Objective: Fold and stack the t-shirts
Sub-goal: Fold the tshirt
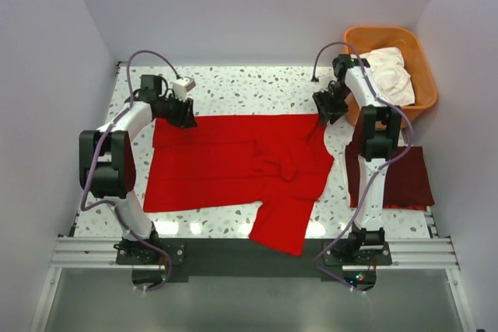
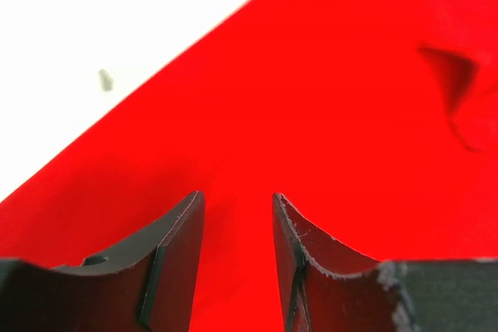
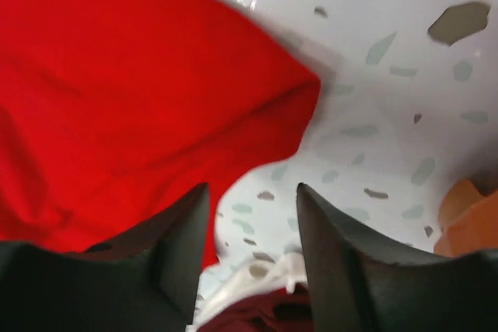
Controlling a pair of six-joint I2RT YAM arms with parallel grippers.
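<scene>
A bright red t-shirt (image 1: 233,162) lies spread on the speckled table, one part hanging over the front edge. My left gripper (image 1: 184,114) is open just above its far left corner; in the left wrist view red cloth (image 2: 311,99) fills the gap between the jaws (image 2: 237,215). My right gripper (image 1: 325,110) is open beside the shirt's far right corner (image 3: 288,91), over bare table (image 3: 373,145), holding nothing. A folded dark red t-shirt (image 1: 408,176) lies at the right. White garments (image 1: 393,74) lie in the orange basket (image 1: 420,56).
The orange basket stands at the table's far right corner, just behind my right arm. The folded dark red shirt sits by the right edge. White walls close in the table at the left, back and right.
</scene>
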